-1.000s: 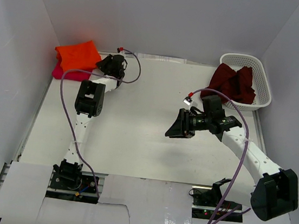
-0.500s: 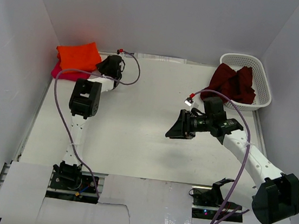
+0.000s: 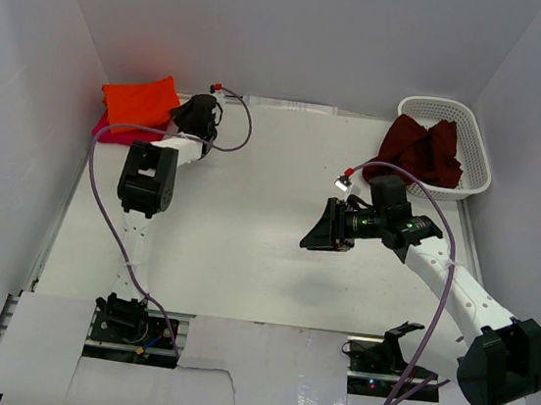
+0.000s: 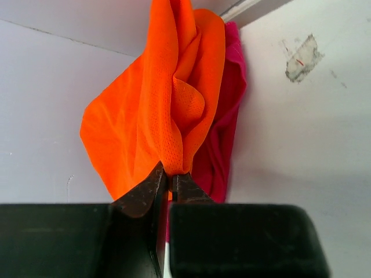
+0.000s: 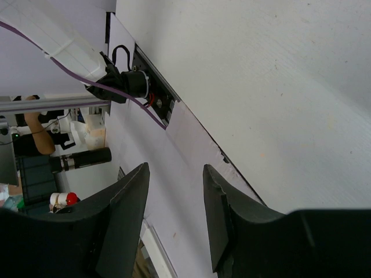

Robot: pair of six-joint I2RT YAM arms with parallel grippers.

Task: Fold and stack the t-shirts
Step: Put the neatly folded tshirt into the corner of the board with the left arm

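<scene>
At the far-left corner: left gripper pinching the orange t-shirt

Between its fingertips I see a fold of the orange mesh cloth, with the jaws pressed together on it. Just ahead of that gripper the rest of the shirt bunches up against the wall. The magenta t-shirt lies under it, showing along the gripper's right side in my wrist view.

My right gripper hangs above the bare table, well apart from the left one, jaws spread with nothing between them. Behind it, past its wrist, the maroon t-shirt is heaped in the white basket, draping over the rim nearest that gripper.
</scene>
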